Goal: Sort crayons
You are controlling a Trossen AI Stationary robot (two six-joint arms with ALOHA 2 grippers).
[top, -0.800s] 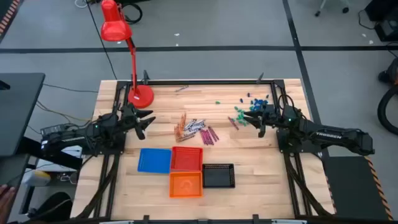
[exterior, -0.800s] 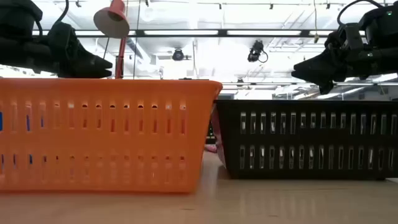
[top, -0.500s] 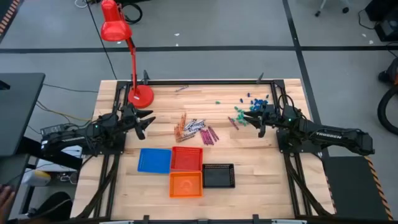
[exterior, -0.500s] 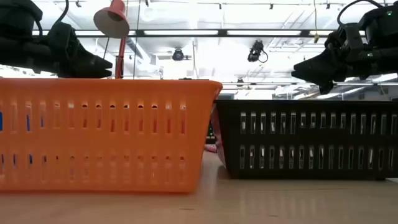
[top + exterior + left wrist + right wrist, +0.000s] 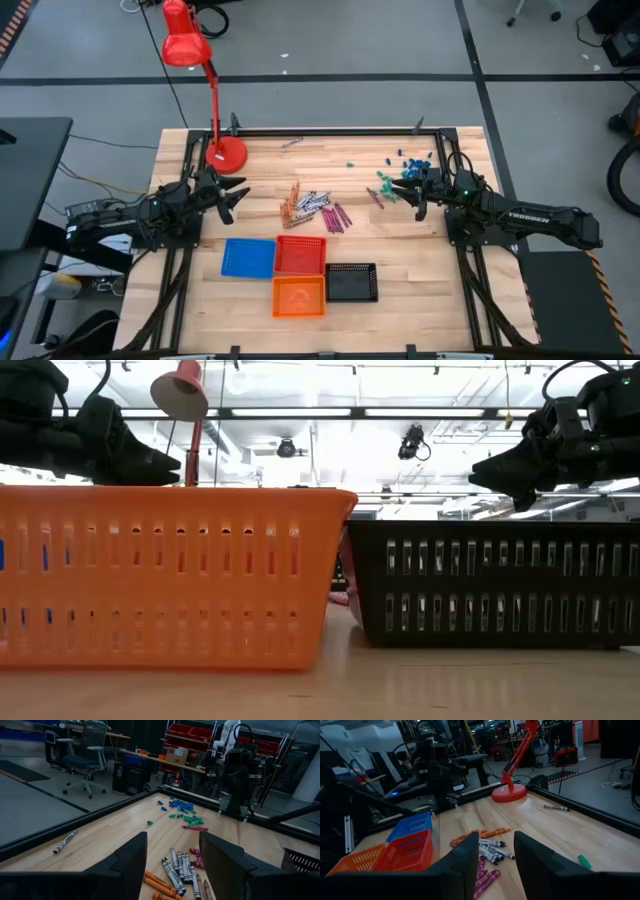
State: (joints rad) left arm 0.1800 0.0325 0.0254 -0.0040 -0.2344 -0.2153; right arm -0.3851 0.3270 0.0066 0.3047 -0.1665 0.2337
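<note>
A heap of orange, grey-silver and magenta crayons (image 5: 315,208) lies flat on the table's middle; it also shows in the left wrist view (image 5: 177,870) and the right wrist view (image 5: 487,847). One magenta crayon (image 5: 374,197) lies apart, right of the heap. A lone grey crayon (image 5: 291,144) lies near the far edge. My left gripper (image 5: 236,198) is open and empty, above the table left of the heap. My right gripper (image 5: 408,195) is open and empty, above the table right of the heap.
Blue (image 5: 249,257), red (image 5: 300,254), orange (image 5: 299,296) and black (image 5: 351,282) trays stand near the front middle. A red desk lamp (image 5: 225,152) stands at the far left. Green and blue bits (image 5: 400,168) lie scattered at the far right.
</note>
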